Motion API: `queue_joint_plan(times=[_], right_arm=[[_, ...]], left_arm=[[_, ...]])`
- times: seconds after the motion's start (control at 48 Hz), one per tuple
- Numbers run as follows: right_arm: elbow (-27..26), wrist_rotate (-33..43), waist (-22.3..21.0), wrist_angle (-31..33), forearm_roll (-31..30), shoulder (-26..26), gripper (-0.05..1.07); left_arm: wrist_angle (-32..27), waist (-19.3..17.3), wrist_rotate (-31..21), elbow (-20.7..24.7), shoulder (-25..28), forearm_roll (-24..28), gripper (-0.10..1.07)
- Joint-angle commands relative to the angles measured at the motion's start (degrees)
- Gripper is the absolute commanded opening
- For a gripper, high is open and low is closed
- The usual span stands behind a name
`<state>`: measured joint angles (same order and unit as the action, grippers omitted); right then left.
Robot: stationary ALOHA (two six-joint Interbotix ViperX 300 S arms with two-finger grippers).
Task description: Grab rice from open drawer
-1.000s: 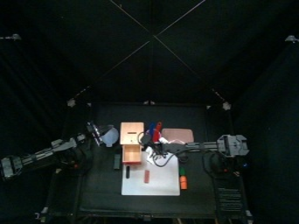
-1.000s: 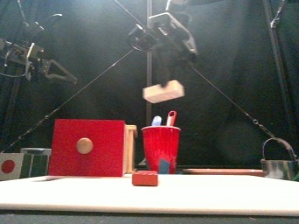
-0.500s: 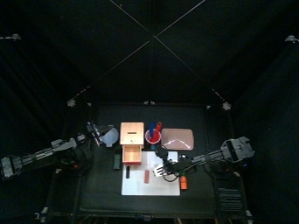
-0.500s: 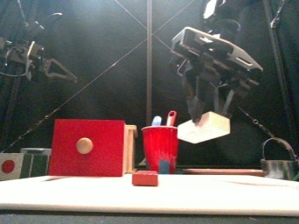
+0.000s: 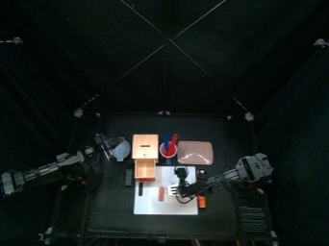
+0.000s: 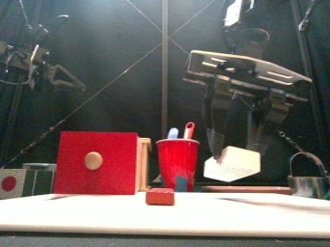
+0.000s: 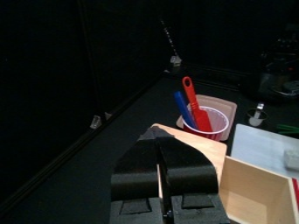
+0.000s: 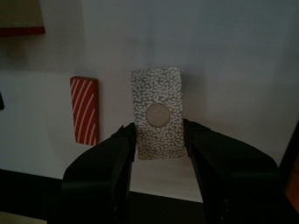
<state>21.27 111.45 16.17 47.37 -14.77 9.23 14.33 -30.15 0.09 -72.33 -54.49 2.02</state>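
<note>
A white speckled rice packet [image 6: 233, 164] hangs low over the white mat [image 5: 154, 204], right of the red cup [image 6: 177, 162]. My right gripper [image 6: 245, 145] holds its upper edge. From the right wrist, the rice packet [image 8: 156, 112] with its round hole sits between the two jaws above the mat [image 8: 233, 96]. The light wooden drawer [image 5: 145, 173] stands pulled out of the tan box unit [image 5: 145, 146]; its red front with a knob [image 6: 96, 162] faces the front camera. My left gripper [image 7: 162, 175] rests raised at the left, jaws together and empty.
A red striped bar [image 8: 84, 108] lies on the mat beside the packet. The pinkish board [image 5: 195, 151] lies behind the right arm. A metal cup [image 6: 307, 183] stands at the right edge.
My right gripper has carried the rice packet from high up near the red cup down and toward the front right, low over the mat. The left arm has not moved.
</note>
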Motion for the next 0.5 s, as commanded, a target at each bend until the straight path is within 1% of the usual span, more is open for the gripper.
queue_joint_plan(times=[0.0, 0.208, 0.354, 0.479], right_arm=[[-1.93, 1.23, 0.44, 0.0, 0.0, 0.18, 0.73], [-4.31, 1.49, 0.97, -0.09, 1.05, 3.69, 0.74], [-4.39, 1.32, 1.23, -0.7, 2.72, 4.39, 0.75], [-3.96, 1.32, 1.41, -1.67, 3.6, 4.39, 0.83]], left_arm=[[0.53, 0.09, 0.0, 1.58, 0.26, -0.18, 0.0], [0.62, 0.09, 0.0, 1.32, 0.26, -0.18, 0.0], [0.53, 0.09, 0.0, 1.23, 0.26, -0.18, 0.0], [0.53, 0.0, 0.18, 1.14, 0.26, -0.18, 0.0]])
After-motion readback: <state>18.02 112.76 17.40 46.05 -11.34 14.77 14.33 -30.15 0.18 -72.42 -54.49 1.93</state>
